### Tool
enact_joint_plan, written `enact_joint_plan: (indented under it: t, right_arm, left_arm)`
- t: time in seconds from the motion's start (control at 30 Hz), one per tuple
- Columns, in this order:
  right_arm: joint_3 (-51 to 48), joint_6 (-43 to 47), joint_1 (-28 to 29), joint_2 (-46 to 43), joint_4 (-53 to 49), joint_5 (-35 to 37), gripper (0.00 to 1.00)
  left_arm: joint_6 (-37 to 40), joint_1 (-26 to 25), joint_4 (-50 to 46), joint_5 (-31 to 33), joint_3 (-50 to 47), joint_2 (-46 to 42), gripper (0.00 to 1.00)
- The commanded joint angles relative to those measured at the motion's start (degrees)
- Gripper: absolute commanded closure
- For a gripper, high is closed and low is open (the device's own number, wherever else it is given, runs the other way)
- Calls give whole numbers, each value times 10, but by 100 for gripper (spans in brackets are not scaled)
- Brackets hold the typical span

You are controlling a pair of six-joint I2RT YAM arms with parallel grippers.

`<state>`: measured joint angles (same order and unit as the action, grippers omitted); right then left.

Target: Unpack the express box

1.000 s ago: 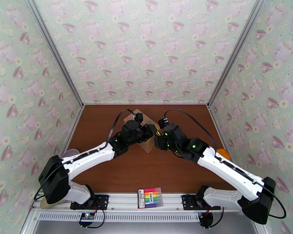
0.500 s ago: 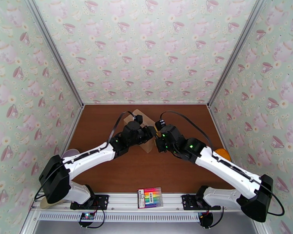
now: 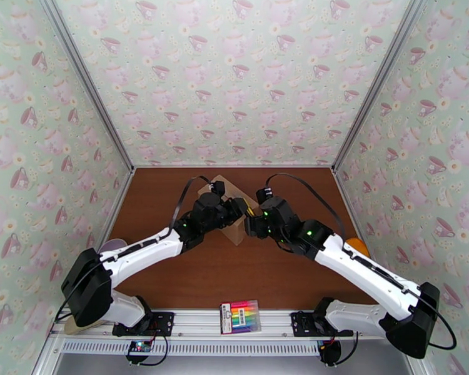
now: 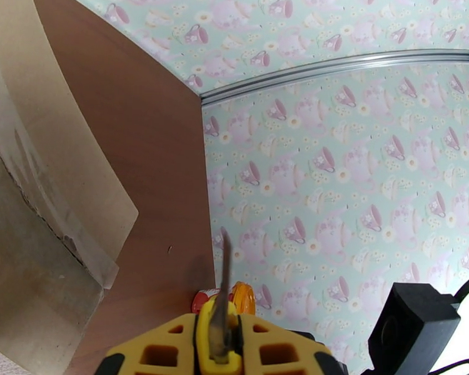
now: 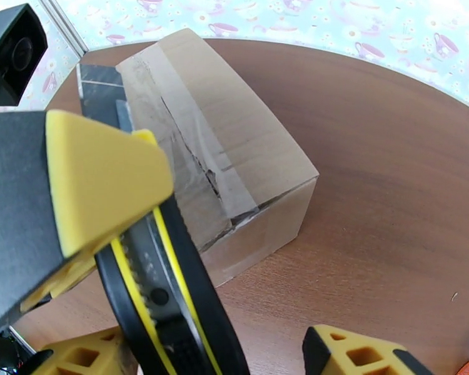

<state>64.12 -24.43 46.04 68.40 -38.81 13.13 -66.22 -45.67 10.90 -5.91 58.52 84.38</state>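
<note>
Teacup wallpaper [image 3: 234,76] rings the brown bench [image 3: 191,276]; box [image 5: 247,151] sits at 12 o'clock, left jaws clenching a knife [image 5: 172,307], right jaws released.

A flat pack of rainbow-coloured markers [image 3: 240,316] lies across the aluminium rail [image 3: 191,321] at the near edge of the brown wood-grain surface [image 3: 222,276]. A round orange object [image 3: 358,246] sits at the surface's right edge, and a pale lavender disc [image 3: 112,245] at its left edge. A black-and-yellow utility knife [image 5: 172,295] has its grey blade extended. Teacup-patterned wallpaper [image 3: 234,76] covers the walls.
</note>
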Motion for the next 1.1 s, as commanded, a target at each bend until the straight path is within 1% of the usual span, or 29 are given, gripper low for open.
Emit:
enact_joint_plan:
  t: [0.0,0.13,0.17,0.3,0.47,0.5,0.53,0.6,0.67,0.8,0.93,1.07]
  right_arm:
    - [4,-13,-3,-4,16,6,29]
    - [7,-12,-3,7,29,-5,32]
    - [10,-12,-3,10,31,-7,32]
    - [10,-12,-3,14,43,-23,31]
    - [7,-12,-6,4,48,-27,45]
    - [6,-12,-6,1,49,-28,45]
    - [5,-11,-7,-3,50,-32,42]
    - [4,-8,-7,-7,48,-39,34]
    - [-2,-8,-8,-12,44,-45,30]
    - [-12,-9,-21,-29,50,-63,30]
    - [-13,-4,-33,-34,58,-98,30]
    - [-4,4,-34,-22,54,-101,31]
  left_arm:
    - [-4,3,39,-8,-9,-19,100]
    - [-10,4,65,-13,-9,-18,100]
    - [-12,4,72,-16,-27,-18,100]
    - [-15,4,92,-24,-32,-18,100]
    - [-15,8,99,-22,-43,-24,100]
    - [-14,9,101,-23,-45,-24,100]
    - [-15,11,105,-23,-49,-25,100]
    - [-15,14,111,-23,-54,-29,100]
    - [-15,19,118,-30,-55,-30,100]
    - [-13,29,135,-58,-54,-28,100]
    - [-13,37,151,-84,-52,-23,100]
    - [-13,38,159,-110,-46,-18,100]
